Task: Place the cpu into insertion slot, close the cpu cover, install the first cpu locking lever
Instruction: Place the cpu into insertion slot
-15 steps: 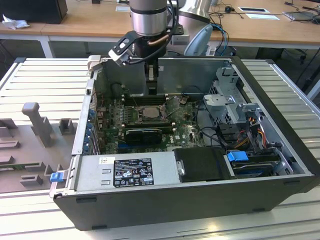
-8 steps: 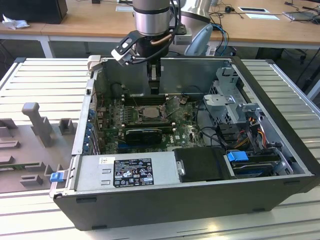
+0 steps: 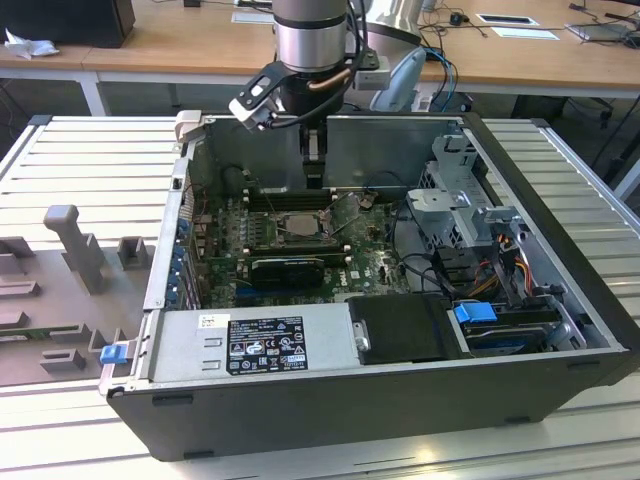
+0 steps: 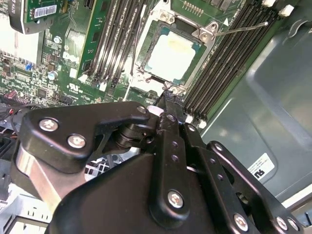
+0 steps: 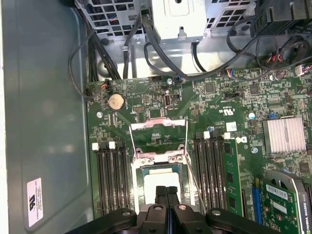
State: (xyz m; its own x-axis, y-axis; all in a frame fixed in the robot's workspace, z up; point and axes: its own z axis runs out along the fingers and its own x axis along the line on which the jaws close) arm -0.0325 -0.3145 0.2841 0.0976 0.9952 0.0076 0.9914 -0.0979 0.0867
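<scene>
The cpu lies flat in the insertion slot, silver top up; it also shows in the first wrist view and as a small square in the exterior view. The cpu cover stands raised on its hinge at one edge of the slot, and the board shows through its window. A thin locking lever sticks out over the memory slots, unlatched. My gripper hangs just above the cpu near the slot's edge, shut with nothing between its fingers.
Long black memory slots flank the socket on both sides. A graphics card lies nearer the power supply. The case's back wall stands close behind the arm, and cables and a drive cage fill the exterior view's right.
</scene>
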